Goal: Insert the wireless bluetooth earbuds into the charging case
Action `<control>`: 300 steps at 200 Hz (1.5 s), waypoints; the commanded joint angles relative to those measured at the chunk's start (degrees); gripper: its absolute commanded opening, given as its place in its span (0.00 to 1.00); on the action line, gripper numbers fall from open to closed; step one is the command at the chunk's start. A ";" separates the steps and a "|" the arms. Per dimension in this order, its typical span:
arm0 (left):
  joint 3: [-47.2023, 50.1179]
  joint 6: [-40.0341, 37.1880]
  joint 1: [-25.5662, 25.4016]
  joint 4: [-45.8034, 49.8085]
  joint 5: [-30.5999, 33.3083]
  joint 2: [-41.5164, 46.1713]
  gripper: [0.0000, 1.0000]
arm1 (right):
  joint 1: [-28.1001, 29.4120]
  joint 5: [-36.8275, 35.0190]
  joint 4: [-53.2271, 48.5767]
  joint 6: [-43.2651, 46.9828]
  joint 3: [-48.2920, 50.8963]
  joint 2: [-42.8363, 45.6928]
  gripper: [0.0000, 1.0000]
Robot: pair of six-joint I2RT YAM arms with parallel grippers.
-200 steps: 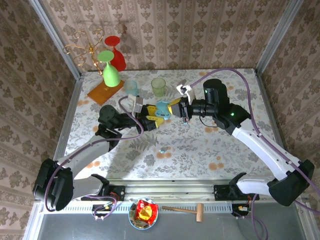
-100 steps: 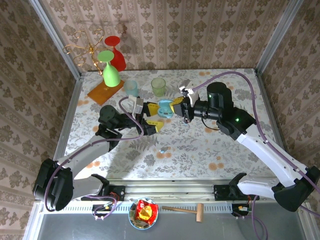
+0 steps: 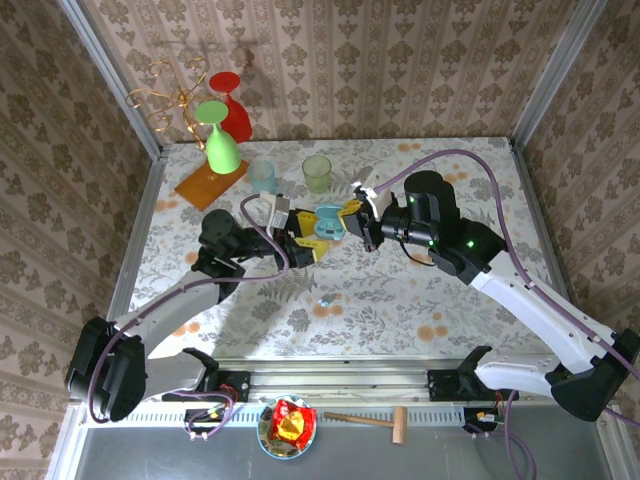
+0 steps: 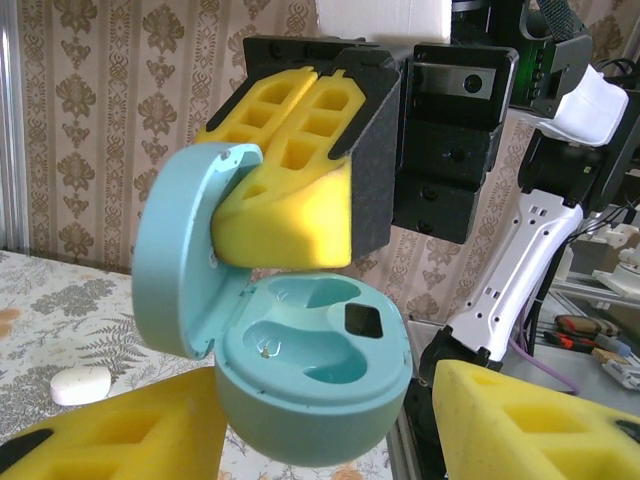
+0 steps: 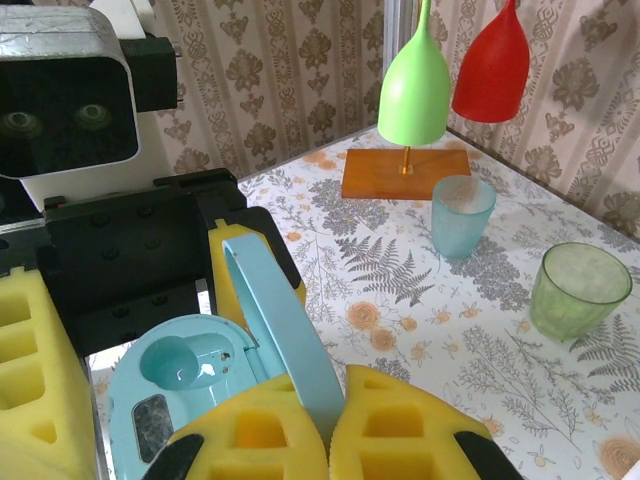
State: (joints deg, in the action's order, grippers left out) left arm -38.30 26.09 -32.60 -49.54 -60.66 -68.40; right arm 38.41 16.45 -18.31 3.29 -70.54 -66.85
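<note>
The light-blue charging case [image 3: 328,222] hangs above the table's middle between both grippers. Its lid [image 5: 285,320] stands open, and my right gripper [image 5: 330,432] is shut on the lid's edge. The case body [image 4: 310,385] shows two empty wells. My left gripper [image 4: 320,445] is open around the body, which rests against the left finger [image 4: 100,430] with a gap to the right finger [image 4: 540,420]. A pale earbud [image 3: 325,298] lies on the table in front of the case. A white rounded object lies on the table in the left wrist view.
Behind the case stand a teal cup [image 3: 263,175] and a green cup [image 3: 317,172]. At the back left are an upturned green glass [image 3: 222,140] on an orange base [image 3: 210,183], a red glass [image 3: 232,100] and a gold wire stand [image 3: 170,95].
The right gripper has carried the case slightly left, toward the left gripper. The left gripper's fingers spread wider around the case body.
</note>
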 commanded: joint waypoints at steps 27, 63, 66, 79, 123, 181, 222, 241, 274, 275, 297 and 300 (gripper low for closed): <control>-1.52 -2.47 -0.36 -2.53 -0.64 1.08 0.60 | 0.35 1.10 -0.88 0.62 -1.61 -0.04 0.00; -1.07 -3.51 -0.38 -3.47 -1.11 1.34 0.58 | 0.31 1.31 -0.86 -0.45 -1.76 -0.56 0.00; -1.07 -3.58 -0.43 -3.50 -1.19 1.33 0.58 | 0.34 1.33 -0.86 -0.54 -1.81 -0.64 0.00; -1.05 -3.65 -0.45 -3.47 -1.32 1.41 0.54 | 0.35 1.70 -0.86 -0.66 -2.03 -0.76 0.00; -0.81 -3.79 -0.45 -3.28 -1.32 1.96 0.46 | 0.34 1.81 -1.04 -1.24 -2.58 -1.27 0.00; -0.80 -3.93 -0.45 -3.28 -1.39 1.94 0.44 | 0.25 1.83 -0.19 -1.71 -1.90 -0.65 0.00; -0.81 -3.29 -0.45 -3.25 -1.30 1.48 0.37 | 0.26 1.57 1.44 -1.18 -0.53 0.70 0.00; -0.98 -2.98 -0.40 -3.30 -1.39 1.26 0.33 | 0.26 1.57 1.78 -0.92 -0.21 1.09 0.00; -1.38 -3.12 -0.43 -3.44 -1.66 1.25 0.29 | 0.26 2.12 1.62 -0.98 -0.07 0.76 0.04; -1.36 -3.18 -0.44 -3.41 -1.66 1.25 0.29 | 0.26 2.11 1.62 -0.99 -0.05 0.76 0.04; -1.07 -3.54 -0.45 -3.35 -1.58 1.17 0.26 | 0.26 1.69 2.00 -1.52 0.10 0.89 0.13; -1.00 -3.59 -0.45 -3.36 -1.50 1.16 0.26 | 0.25 1.71 2.07 -1.61 0.10 0.93 0.15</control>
State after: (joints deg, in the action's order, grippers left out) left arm -38.33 23.29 -32.60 -50.94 -60.49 -67.81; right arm 38.41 18.37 -18.22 2.31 -71.13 -67.09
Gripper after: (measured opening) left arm 0.359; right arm 0.093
